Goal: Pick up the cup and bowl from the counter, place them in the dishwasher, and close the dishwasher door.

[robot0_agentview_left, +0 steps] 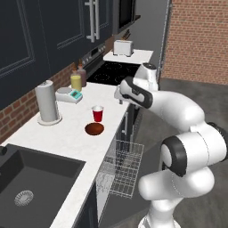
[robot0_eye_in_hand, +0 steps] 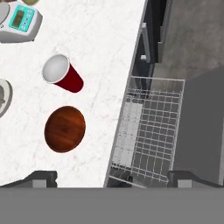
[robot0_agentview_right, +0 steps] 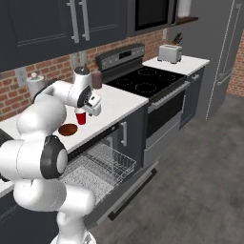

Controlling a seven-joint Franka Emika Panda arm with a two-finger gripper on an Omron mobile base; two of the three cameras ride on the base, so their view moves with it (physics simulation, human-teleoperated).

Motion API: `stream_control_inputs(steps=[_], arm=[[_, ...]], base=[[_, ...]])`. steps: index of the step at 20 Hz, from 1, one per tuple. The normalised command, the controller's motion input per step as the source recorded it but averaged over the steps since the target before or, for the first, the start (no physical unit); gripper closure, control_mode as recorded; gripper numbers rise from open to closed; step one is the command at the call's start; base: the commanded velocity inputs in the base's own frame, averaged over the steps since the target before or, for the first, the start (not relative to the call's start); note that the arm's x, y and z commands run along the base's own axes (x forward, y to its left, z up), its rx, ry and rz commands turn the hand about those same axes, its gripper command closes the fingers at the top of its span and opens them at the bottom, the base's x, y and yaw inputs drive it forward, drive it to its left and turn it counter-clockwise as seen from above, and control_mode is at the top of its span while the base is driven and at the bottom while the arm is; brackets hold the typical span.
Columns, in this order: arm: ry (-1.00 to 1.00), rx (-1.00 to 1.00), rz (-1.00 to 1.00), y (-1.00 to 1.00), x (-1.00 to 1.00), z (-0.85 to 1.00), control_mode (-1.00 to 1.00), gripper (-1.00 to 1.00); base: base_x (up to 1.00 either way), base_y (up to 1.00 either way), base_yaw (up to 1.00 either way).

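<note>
The red cup (robot0_agentview_left: 97,114) stands upright on the white counter (robot0_agentview_left: 71,133), with the low reddish-brown bowl (robot0_agentview_left: 94,129) just in front of it. My gripper (robot0_agentview_left: 119,98) hangs above the counter's front edge, to the right of both, open and holding nothing. In the hand view the cup (robot0_eye_in_hand: 63,74) and bowl (robot0_eye_in_hand: 64,129) lie to the left, and the fingertips (robot0_eye_in_hand: 41,177) are spread wide at the bottom. The dishwasher door (robot0_agentview_right: 128,190) lies folded down, and the grey wire rack (robot0_agentview_right: 97,164) is pulled out over it, with nothing in it.
A paper towel roll (robot0_agentview_left: 47,101), a kitchen scale (robot0_agentview_left: 69,95) and a yellow-filled jar (robot0_agentview_left: 76,81) stand at the back of the counter. The black sink (robot0_agentview_left: 31,187) is at the near left. The stove (robot0_agentview_left: 113,71) and a toaster (robot0_agentview_left: 123,46) lie beyond.
</note>
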Motion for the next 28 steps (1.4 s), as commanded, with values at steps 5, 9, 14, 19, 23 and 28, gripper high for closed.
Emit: stream_control_inputs(steps=[5, 9, 14, 19, 23, 28], arm=[[-0.03, 0.01, -0.01, 0.27, 0.24, -0.13, -1.00, -1.00], [-0.01, 0.00, 0.00, 0.29, 0.31, -0.10, -1.00, -1.00], [0.00, 0.00, 0.00, 0.22, 0.40, -0.12, -1.00, -1.00], [0.00, 0.02, 0.00, 0.18, 0.37, -0.11, -1.00, -1.00], [0.00, 0.01, 0.00, 0.25, 0.33, -0.17, -1.00, -1.00], [0.00, 0.00, 0.00, 0.27, 0.35, -0.24, -1.00, -1.00]], base=[[0.00, 0.00, 0.00], [0.00, 0.00, 0.00], [0.00, 0.00, 0.00], [0.00, 0.00, 0.00], [0.00, 0.00, 0.00], [0.00, 0.00, 0.00]])
